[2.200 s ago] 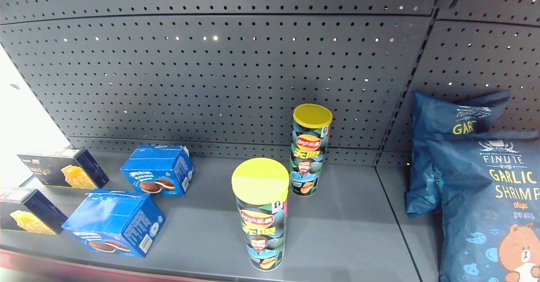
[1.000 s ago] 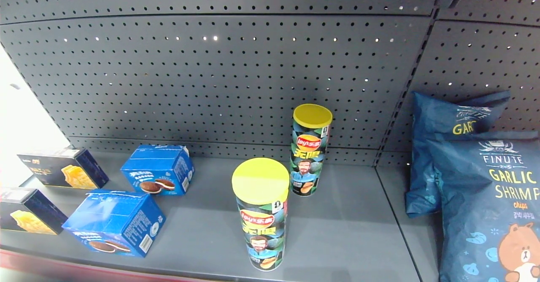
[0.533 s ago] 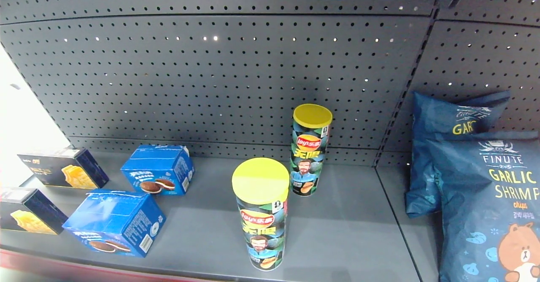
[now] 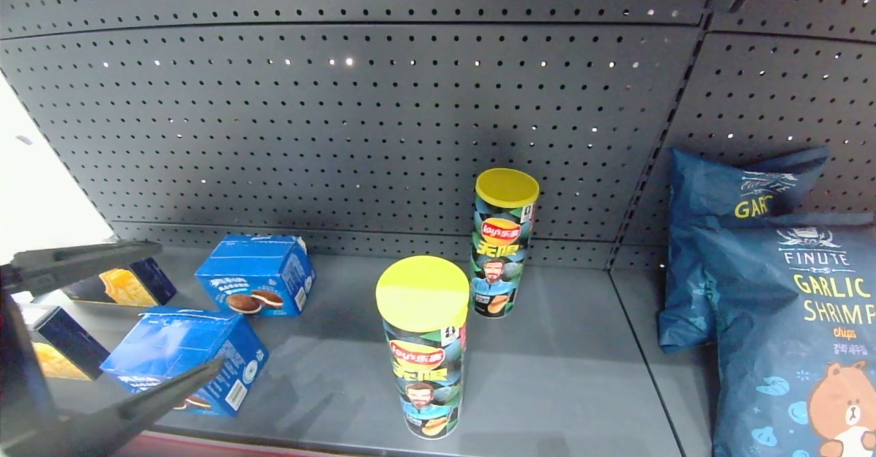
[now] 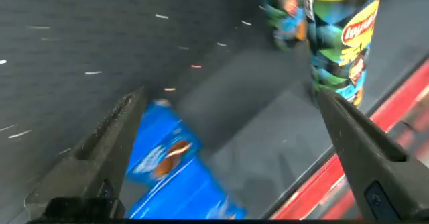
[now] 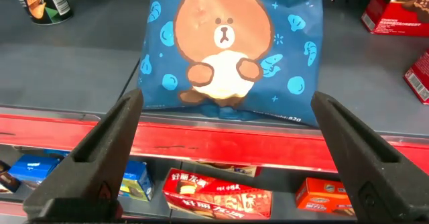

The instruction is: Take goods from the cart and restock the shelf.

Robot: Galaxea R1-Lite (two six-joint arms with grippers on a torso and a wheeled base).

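On the grey shelf [image 4: 547, 375] stand two chip cans with yellow lids, one at the front [image 4: 424, 347] and one at the back [image 4: 503, 241]. Two blue cookie boxes [image 4: 185, 358] [image 4: 259, 273] lie to their left. My left gripper [image 4: 191, 303] is open at the shelf's front left, its fingers near the front blue box. In the left wrist view the left gripper [image 5: 231, 93] is open and holds nothing, with a blue box [image 5: 167, 163] and the near can [image 5: 338, 36] ahead. My right gripper [image 6: 226, 96] hangs open and bare before a blue shrimp chips bag [image 6: 231, 36].
Dark boxes [image 4: 116, 282] sit at the far left and blue shrimp chips bags [image 4: 794, 320] fill the right bay. A perforated back panel [image 4: 342, 122] closes the shelf. Below the red shelf edge [image 6: 221, 143], a lower shelf carries red boxes [image 6: 218, 194] and blue ones [image 6: 27, 170].
My left gripper has come into the head view at the lower left, open. The goods on the shelf have not moved.
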